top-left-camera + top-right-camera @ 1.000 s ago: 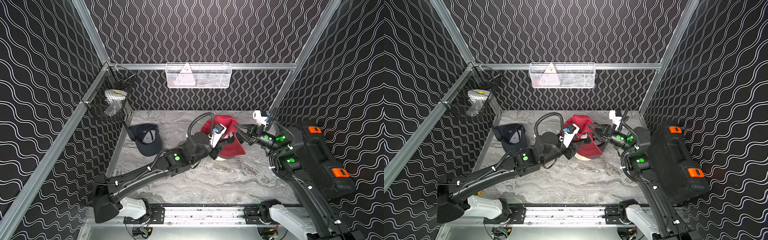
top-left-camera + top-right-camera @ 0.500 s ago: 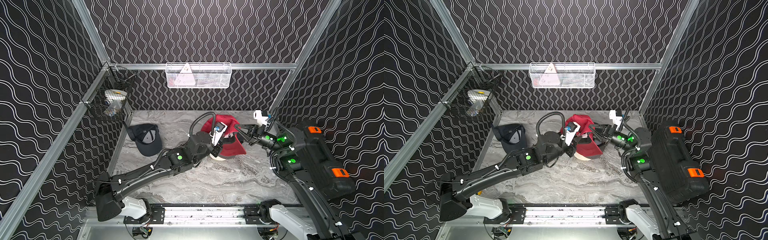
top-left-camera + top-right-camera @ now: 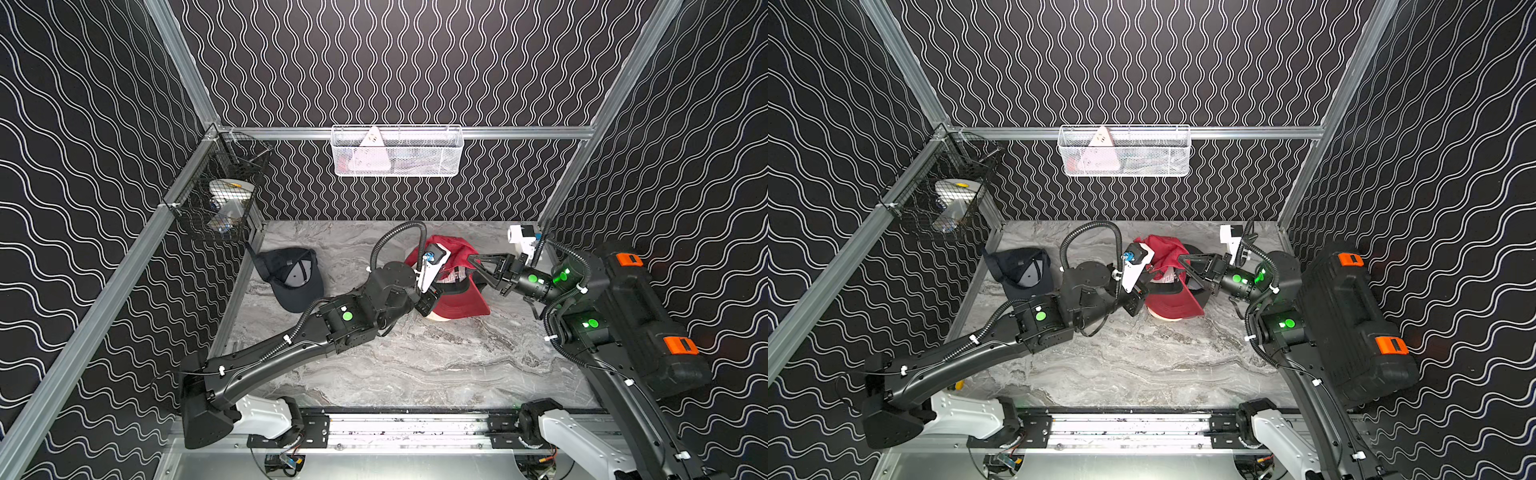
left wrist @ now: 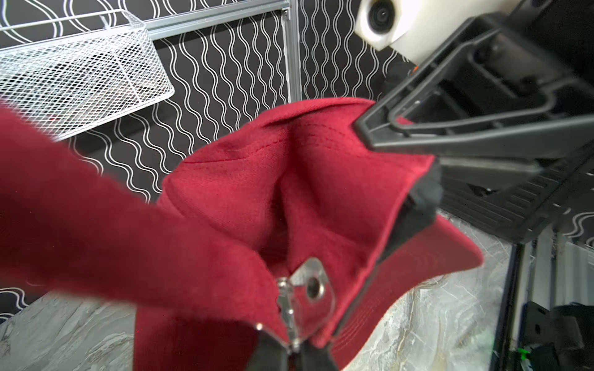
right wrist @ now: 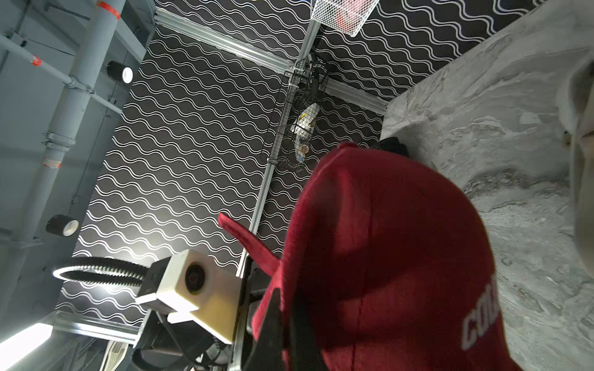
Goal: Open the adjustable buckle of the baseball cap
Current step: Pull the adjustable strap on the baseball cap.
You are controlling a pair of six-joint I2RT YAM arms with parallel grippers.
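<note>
One triangle (image 3: 368,156) in white basket (image 3: 449,149)

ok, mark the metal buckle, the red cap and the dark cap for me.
metal buckle (image 4: 313,289): left wrist view, on the rivet of its flap.
red cap (image 3: 459,305): in a top view, on its brim.
dark cap (image 3: 301,293): in a top view, on the dark cloth below the grey patch.

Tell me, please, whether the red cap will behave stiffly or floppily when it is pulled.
Probably floppy: the red cap creases deeply in its crown beside the right pincer gripping its edge. The brim looks stiffer, keeping a smooth curve. The metal buckle seems rigid and slick, so the left pincer could slip.
</note>
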